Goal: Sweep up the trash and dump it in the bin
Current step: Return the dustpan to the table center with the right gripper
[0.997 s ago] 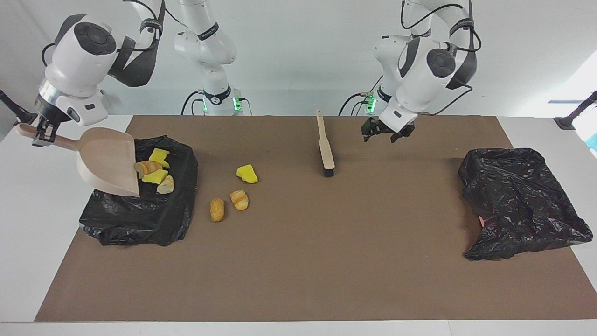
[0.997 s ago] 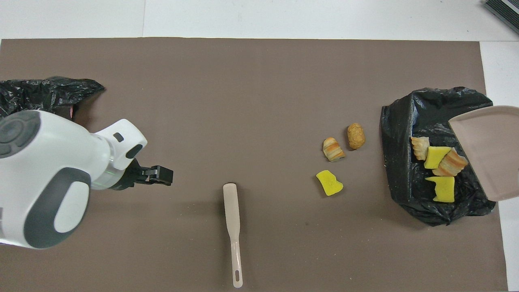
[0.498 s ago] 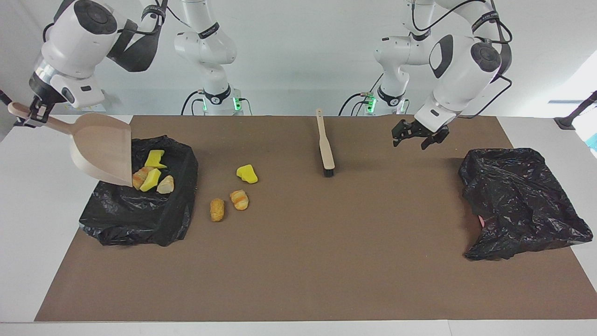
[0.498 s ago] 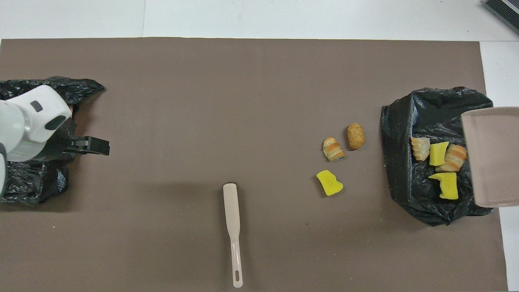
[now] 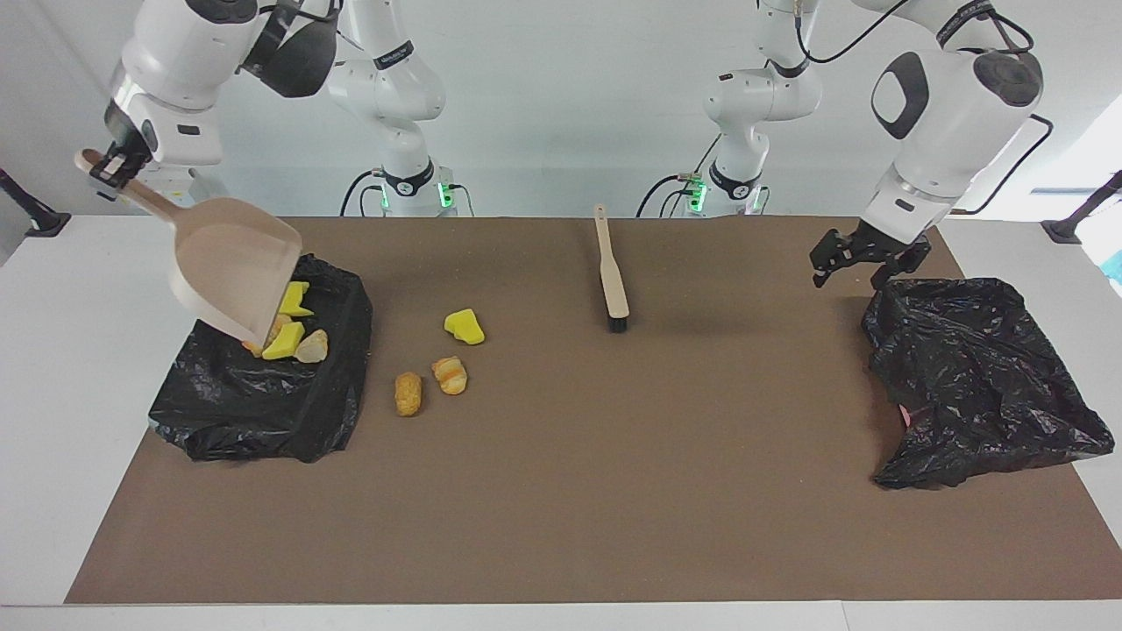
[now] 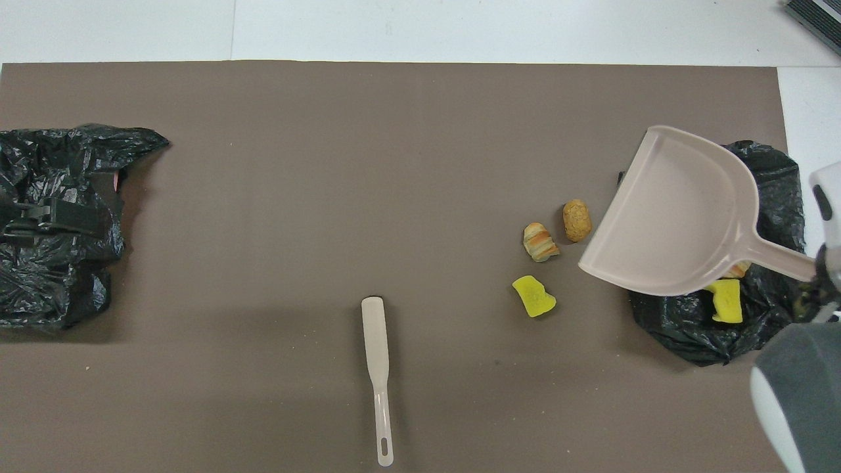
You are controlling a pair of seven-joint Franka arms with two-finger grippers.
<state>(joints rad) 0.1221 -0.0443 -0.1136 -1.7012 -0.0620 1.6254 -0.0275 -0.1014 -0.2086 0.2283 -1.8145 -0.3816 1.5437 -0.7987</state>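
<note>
1. While the right hand pinches the beige plastic dustpan by its handle, tilted over the black-bagged bin, dumping looks finished.
2. Next: lower it beside three loose yellow and golden-brown scraps; four lie in the bin.
3. Left hand, fingers spread, waits over the worktop's crumpled black bag.
</note>
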